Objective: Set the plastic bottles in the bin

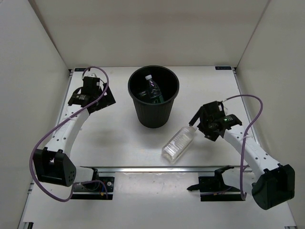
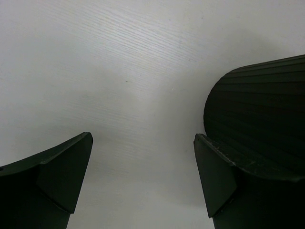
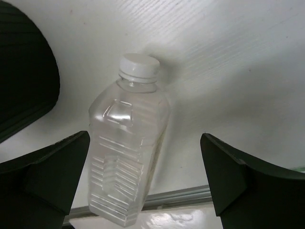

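The tall black bin (image 1: 153, 112) stands at the middle of the table, with plastic bottles inside: a clear one with a white cap and blue label (image 1: 151, 84) and greenish ones (image 1: 157, 98) beside it. A larger clear ribbed bottle (image 1: 178, 143) lies on its side right of the bin, white cap pointing toward my right gripper (image 1: 196, 121). In the right wrist view that bottle (image 3: 126, 152) lies below my right gripper (image 3: 145, 176), whose jaws stand open and hold nothing. My left gripper (image 1: 107, 98) hovers left of the bin, open and empty (image 2: 143, 176).
A metal rail (image 1: 157, 168) runs across the table just in front of the lying bottle, also visible as the rail (image 3: 183, 195) in the right wrist view. White walls close in the table on three sides. The bin's ribbed wall (image 2: 259, 109) is close to the left gripper's right finger.
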You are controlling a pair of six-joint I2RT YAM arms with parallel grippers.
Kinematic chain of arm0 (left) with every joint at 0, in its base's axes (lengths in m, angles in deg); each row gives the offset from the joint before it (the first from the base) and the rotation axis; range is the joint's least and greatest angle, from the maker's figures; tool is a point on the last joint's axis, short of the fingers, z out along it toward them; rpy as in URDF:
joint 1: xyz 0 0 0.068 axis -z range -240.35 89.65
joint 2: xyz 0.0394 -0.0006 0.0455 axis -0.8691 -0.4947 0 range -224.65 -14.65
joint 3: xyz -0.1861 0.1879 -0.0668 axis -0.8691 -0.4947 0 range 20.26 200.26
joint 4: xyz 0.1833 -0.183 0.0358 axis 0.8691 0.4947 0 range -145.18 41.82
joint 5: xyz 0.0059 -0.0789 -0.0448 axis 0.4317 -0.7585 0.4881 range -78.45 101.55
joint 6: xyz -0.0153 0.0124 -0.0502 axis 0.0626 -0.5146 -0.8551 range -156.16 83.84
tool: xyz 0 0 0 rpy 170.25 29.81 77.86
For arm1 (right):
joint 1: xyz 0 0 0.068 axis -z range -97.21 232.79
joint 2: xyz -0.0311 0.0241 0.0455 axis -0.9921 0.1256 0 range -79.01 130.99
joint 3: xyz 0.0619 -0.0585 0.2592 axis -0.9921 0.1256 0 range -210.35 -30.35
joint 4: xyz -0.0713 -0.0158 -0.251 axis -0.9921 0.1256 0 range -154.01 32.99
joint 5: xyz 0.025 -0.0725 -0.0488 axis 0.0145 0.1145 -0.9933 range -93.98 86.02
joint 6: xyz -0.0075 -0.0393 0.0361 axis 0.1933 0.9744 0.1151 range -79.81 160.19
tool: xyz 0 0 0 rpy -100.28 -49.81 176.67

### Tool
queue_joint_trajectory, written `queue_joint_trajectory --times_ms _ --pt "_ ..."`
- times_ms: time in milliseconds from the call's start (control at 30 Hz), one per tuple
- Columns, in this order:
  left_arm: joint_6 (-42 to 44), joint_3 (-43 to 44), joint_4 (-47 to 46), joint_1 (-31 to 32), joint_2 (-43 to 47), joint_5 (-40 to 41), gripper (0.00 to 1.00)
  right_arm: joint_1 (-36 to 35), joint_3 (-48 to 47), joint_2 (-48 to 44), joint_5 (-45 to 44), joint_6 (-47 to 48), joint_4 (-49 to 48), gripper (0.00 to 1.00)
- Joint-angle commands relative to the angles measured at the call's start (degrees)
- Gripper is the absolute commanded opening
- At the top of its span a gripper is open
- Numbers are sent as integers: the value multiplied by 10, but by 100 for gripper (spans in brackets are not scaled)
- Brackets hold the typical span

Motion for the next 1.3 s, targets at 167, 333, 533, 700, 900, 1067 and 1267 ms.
queue_joint_trajectory --times_ms 167,333,533,700,900,1067,1267 --pt "-4 -35 11 13 24 -26 99 38 66 26 46 -86 -192 99" --pt "-3 -48 14 9 29 -26 99 48 64 76 23 -67 -208 98" --pt "-3 -57 19 5 36 -12 98 34 96 117 26 -66 -244 92" --pt "-5 -62 19 -2 41 -5 98 13 110 132 9 -71 -262 75" --pt "-5 -68 21 -2 44 -5 99 12 104 143 5 -66 -253 36" --pt "-6 -68 19 -3 47 -4 99 12 78 115 -35 -57 -228 11" --pt "-9 -68 5 -11 45 -12 99 51 -33 68 -53 31 -199 1"
